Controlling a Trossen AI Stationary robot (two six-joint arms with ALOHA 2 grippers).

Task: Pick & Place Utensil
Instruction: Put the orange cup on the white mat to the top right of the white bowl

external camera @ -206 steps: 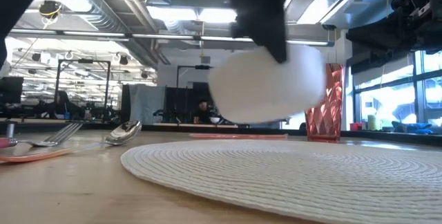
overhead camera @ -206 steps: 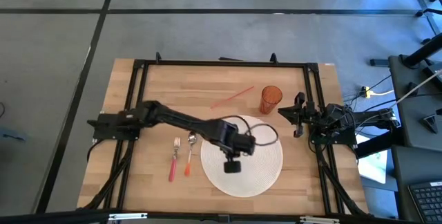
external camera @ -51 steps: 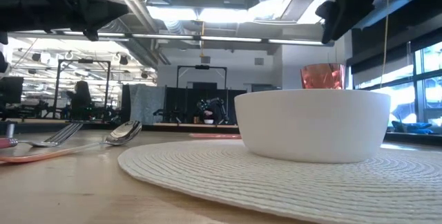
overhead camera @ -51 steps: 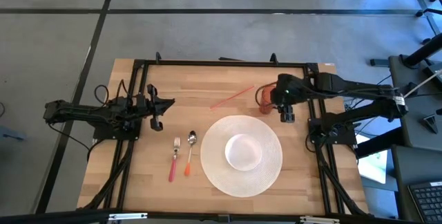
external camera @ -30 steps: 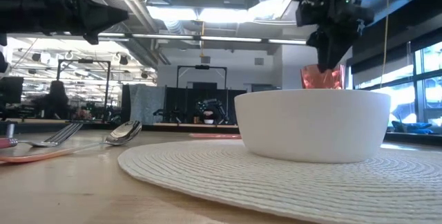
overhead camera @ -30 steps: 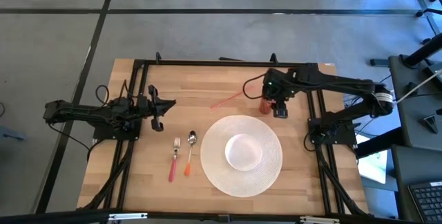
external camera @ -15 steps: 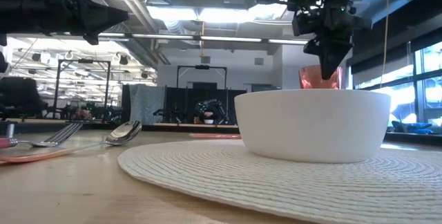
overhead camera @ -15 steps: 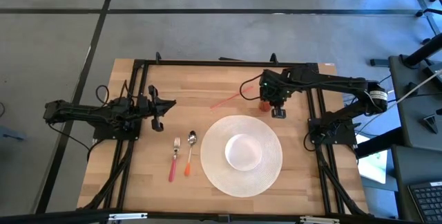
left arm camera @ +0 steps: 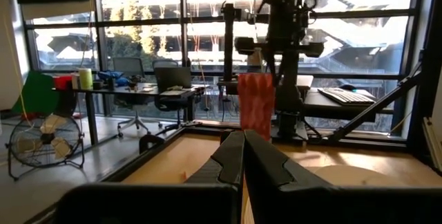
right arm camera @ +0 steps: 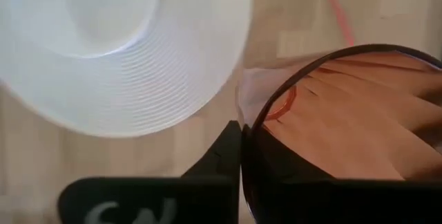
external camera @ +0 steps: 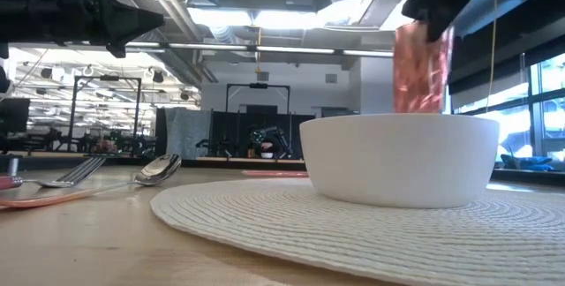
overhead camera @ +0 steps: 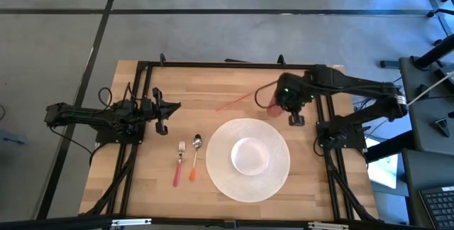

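From the high view I see the wooden bench (overhead camera: 213,88) with a round white placemat (overhead camera: 248,159) at lower centre and a white bowl (overhead camera: 250,155) sitting on it. Left of the mat lie a fork (overhead camera: 179,165) with a red handle and a spoon (overhead camera: 195,158) with an orange handle, side by side and just apart. A thin red straw (overhead camera: 238,100) lies above the mat. The right tool (overhead camera: 284,106) sits over the orange cup (overhead camera: 273,107) at upper right of the mat, and the arm covers most of the cup. The left tool (overhead camera: 164,111) waits at the left edge of the bench, well apart from the utensils.

In the low view the bowl (external camera: 397,158) blocks the middle of the frame. Behind it the cup (external camera: 422,67) shows at upper right with the right tool (external camera: 437,8) at its top; its base is hidden by the bowl. Fork (external camera: 66,178) and spoon (external camera: 157,169) lie at far left. An office with ceiling lights fills the background.

The left wrist view shows the left tool (left arm camera: 243,156) pinched narrow, holding nothing, with the cup (left arm camera: 256,105) off the bench, far ahead against large windows.

In the right wrist view the right tool (right arm camera: 241,156) is clamped on the cup's rim (right arm camera: 290,79), the placemat (right arm camera: 138,51) at upper left.
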